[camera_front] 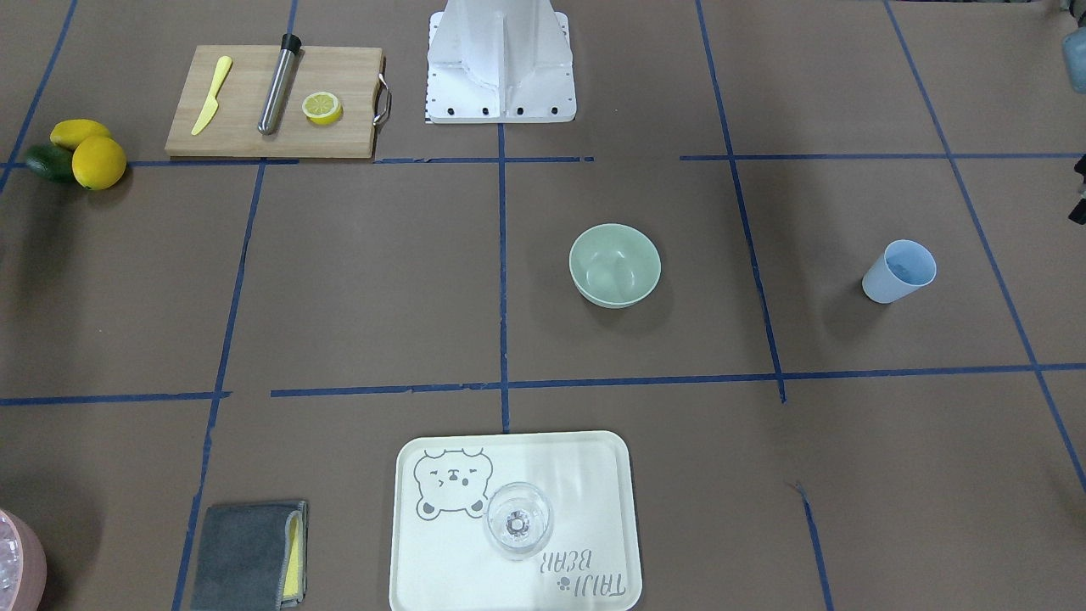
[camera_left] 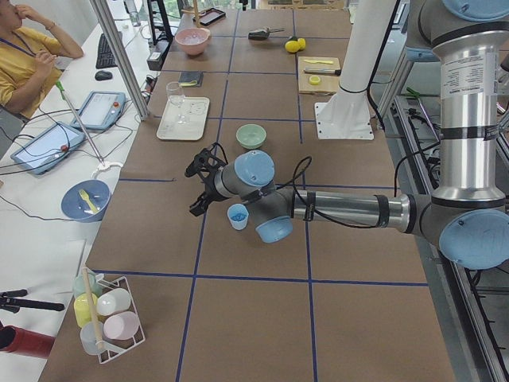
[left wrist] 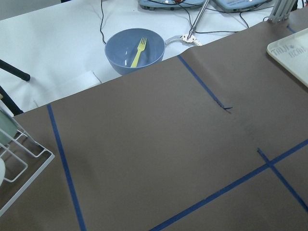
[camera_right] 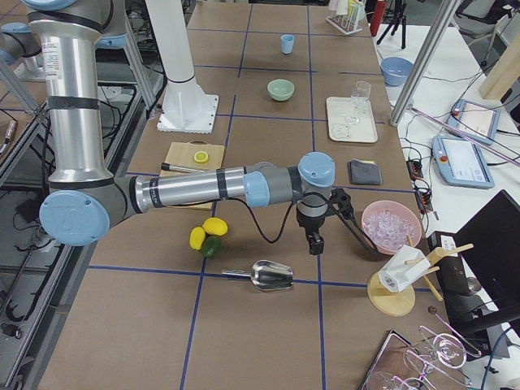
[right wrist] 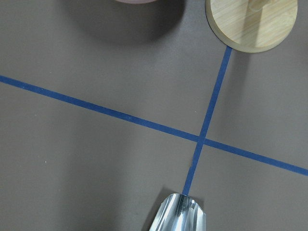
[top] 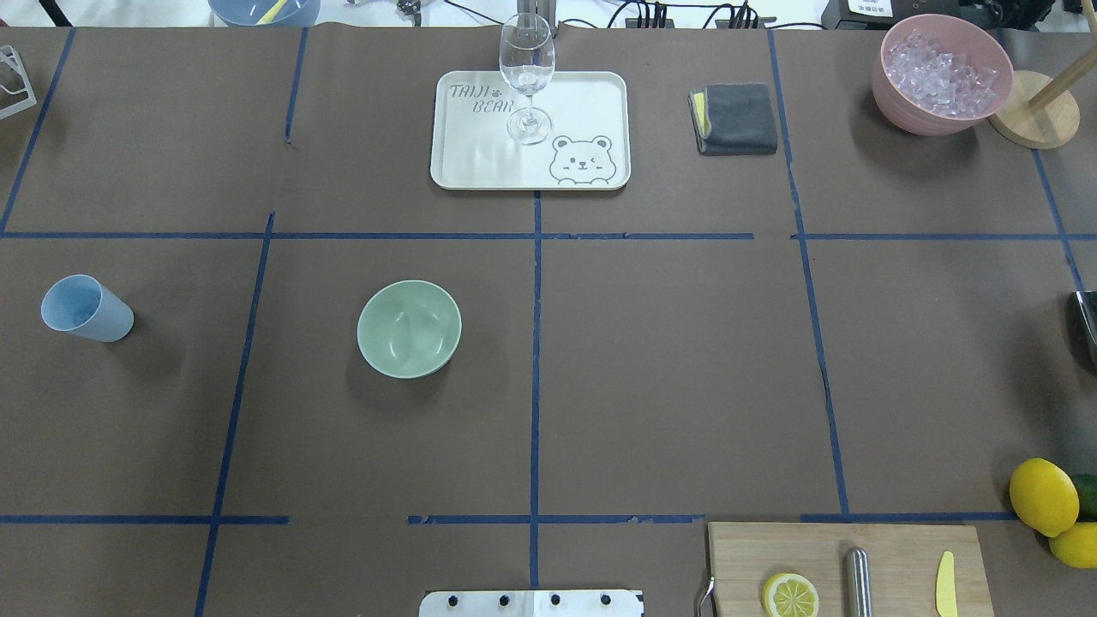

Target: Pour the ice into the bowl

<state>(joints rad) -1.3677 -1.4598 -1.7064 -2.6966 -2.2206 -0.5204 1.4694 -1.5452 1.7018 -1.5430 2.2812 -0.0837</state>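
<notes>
The pale sage-green bowl [camera_front: 614,265] stands upright near the table's middle and looks bare inside; it also shows in the overhead view [top: 409,328]. A light blue cup [camera_front: 899,271] stands upright towards my left end [top: 86,308]. Faint glassy shapes lie in it, but I cannot make out the ice clearly. My left gripper [camera_left: 197,191] hovers high above the table, well away from the cup [camera_left: 237,216]. My right gripper [camera_right: 315,241] hangs at the other end, beside the pink container [camera_right: 391,227]. Both grippers are open.
The pink container [top: 941,75] holds a heap of clear cubes. A metal scoop [camera_right: 272,276] lies below my right gripper. A tray [top: 591,94] holds a wine glass [top: 526,77]. There is also a grey cloth [top: 734,118], a cutting board [camera_front: 246,136] and lemons [top: 1043,495].
</notes>
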